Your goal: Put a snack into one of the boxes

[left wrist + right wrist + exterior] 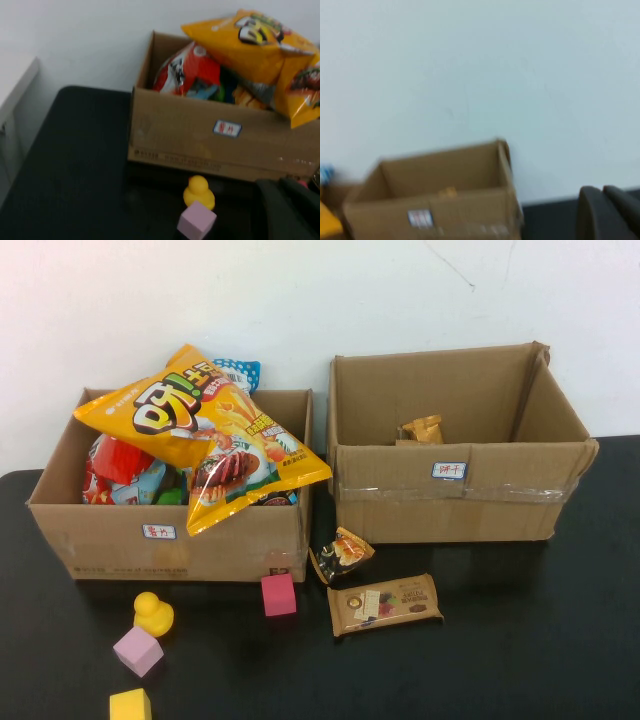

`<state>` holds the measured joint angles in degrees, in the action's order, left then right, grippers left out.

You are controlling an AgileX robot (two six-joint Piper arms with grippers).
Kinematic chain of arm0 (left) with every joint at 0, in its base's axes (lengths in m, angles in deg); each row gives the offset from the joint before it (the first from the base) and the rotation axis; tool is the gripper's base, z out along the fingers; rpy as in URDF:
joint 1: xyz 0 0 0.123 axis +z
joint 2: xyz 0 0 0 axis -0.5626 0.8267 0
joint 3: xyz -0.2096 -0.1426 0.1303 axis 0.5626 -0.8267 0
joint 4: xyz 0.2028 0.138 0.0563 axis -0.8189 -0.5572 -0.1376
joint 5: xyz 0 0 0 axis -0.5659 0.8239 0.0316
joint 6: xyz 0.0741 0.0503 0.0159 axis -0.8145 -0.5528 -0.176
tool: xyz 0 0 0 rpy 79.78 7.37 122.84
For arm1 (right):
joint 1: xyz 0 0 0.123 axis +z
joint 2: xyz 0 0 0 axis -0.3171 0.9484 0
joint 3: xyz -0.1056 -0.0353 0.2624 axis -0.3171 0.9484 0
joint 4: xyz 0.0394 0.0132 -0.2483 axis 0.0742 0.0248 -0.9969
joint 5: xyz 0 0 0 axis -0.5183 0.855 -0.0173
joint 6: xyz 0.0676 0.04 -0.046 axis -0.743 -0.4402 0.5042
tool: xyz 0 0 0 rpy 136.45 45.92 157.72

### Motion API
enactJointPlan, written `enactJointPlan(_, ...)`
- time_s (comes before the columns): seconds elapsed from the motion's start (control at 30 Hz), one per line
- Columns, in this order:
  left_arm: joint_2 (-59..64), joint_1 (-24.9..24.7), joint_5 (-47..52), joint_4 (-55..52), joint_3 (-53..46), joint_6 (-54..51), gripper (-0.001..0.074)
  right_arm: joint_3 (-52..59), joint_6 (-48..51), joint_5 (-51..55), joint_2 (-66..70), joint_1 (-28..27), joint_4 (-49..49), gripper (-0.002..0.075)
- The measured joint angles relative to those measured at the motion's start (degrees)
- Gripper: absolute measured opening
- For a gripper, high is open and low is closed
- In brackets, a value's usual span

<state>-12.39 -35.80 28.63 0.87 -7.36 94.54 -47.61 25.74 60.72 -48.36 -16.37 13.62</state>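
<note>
Two snacks lie on the black table in front of the boxes: a small dark packet (342, 553) and a flat brown bar packet (385, 604). The left cardboard box (170, 540) is heaped with snacks, and a big yellow chips bag (200, 430) lies on top. The right cardboard box (455, 490) holds one small orange packet (422, 429). Neither arm shows in the high view. My left gripper (280, 184) is shut and empty, high near the left box's front (200, 145). My right gripper (602, 192) is shut and empty, off to the side of the right box (465, 210).
Toys lie before the left box: a yellow duck (153, 613), a magenta cube (279, 594), a lilac cube (138, 650) and a yellow cube (130, 706). The duck (198, 191) and lilac cube (196, 220) are well below my left gripper. A white wall stands behind.
</note>
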Motion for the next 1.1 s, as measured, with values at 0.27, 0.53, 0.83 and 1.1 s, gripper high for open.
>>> enactJointPlan(0.27,1.8,0.0,2.6,6.3,1.2,-5.9,-0.0002,-7.7,11.6,14.2,11.5,0.0,0.1,0.0000)
enactJointPlan(0.53,8.6,0.0,5.8,7.0,1.8,-11.2,-0.0002,-17.6,25.2,19.8,31.8,0.7,10.7,0.0000)
enactJointPlan(0.83,10.1,0.0,4.1,8.7,1.8,-11.3,-0.0002,-24.4,51.8,19.8,56.8,7.8,25.6,0.0000)
enactJointPlan(1.1,10.2,0.0,4.0,8.7,1.8,-11.3,-0.0002,-29.3,67.5,14.0,76.9,17.4,30.2,0.0020)
